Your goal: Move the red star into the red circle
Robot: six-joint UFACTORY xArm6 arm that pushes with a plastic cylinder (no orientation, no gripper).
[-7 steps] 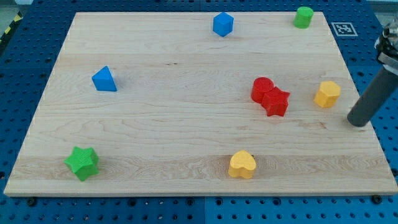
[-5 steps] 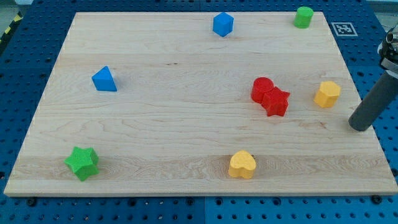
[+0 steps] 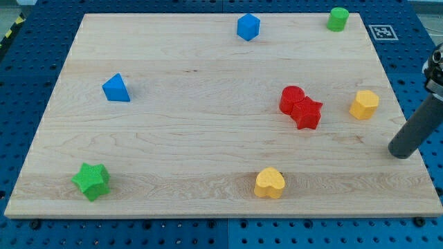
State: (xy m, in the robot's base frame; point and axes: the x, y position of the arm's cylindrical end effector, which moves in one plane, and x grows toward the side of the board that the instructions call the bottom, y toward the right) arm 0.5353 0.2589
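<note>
Far to the left of my tip sit a green star (image 3: 91,181) and a blue triangle (image 3: 116,88). Nearer, the red star (image 3: 307,113) touches the red circle (image 3: 292,99) at its lower right. A yellow hexagon (image 3: 364,104) lies just up-left of my tip (image 3: 399,153), which touches no block; there are no fingers to clench.

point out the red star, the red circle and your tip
red star (image 3: 308,113), camera view, middle of its top face
red circle (image 3: 291,98), camera view, its top face
my tip (image 3: 399,153), camera view, very end of the rod
</note>
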